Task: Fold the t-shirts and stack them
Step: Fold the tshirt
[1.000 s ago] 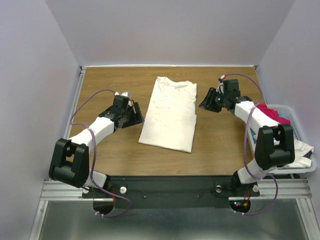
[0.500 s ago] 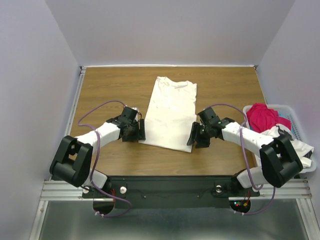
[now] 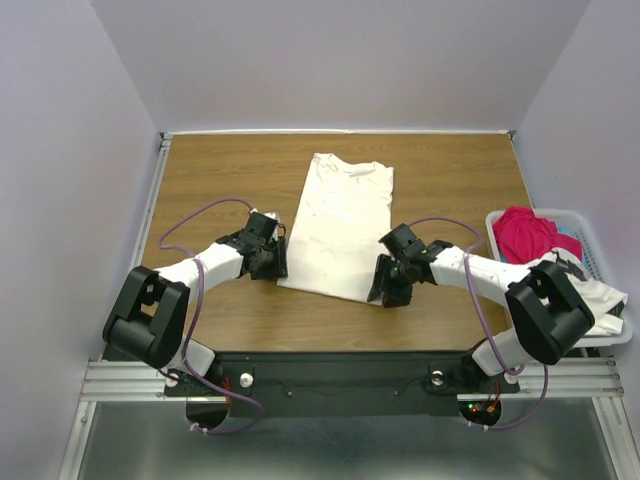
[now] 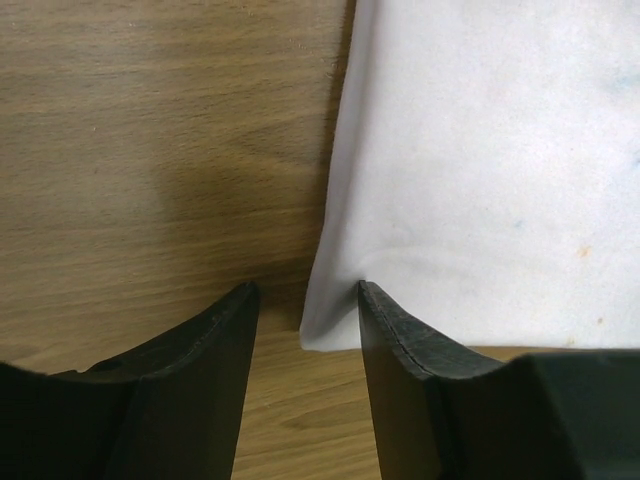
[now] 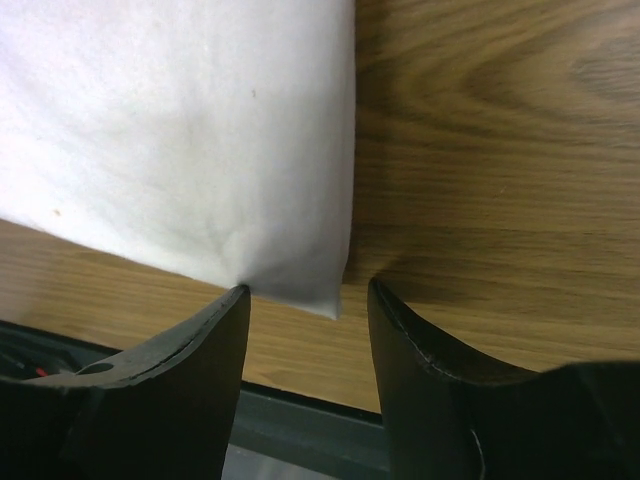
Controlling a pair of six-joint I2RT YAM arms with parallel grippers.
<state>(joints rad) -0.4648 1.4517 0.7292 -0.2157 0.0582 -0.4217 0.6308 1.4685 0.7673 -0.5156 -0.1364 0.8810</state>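
Observation:
A plain off-white t-shirt (image 3: 340, 225) lies folded into a long strip on the middle of the wooden table (image 3: 220, 170). My left gripper (image 3: 275, 262) is down at its near left corner, my right gripper (image 3: 386, 286) at its near right corner. In the left wrist view the open left gripper (image 4: 308, 292) straddles the corner of the t-shirt (image 4: 480, 170), one finger (image 4: 400, 340) on the cloth. In the right wrist view the open right gripper (image 5: 308, 290) straddles the other corner of the t-shirt (image 5: 180, 130). Neither has closed on the cloth.
A white plastic basket (image 3: 583, 215) stands at the table's right edge, holding a magenta-red t-shirt (image 3: 528, 232) and a white one with dark markings (image 3: 590, 290). The table's front rail (image 5: 300, 420) runs just on the near side of the right gripper. White walls enclose the table.
Both arms have swung from beside the shirt's long sides down to its two near corners and lowered onto the table there.

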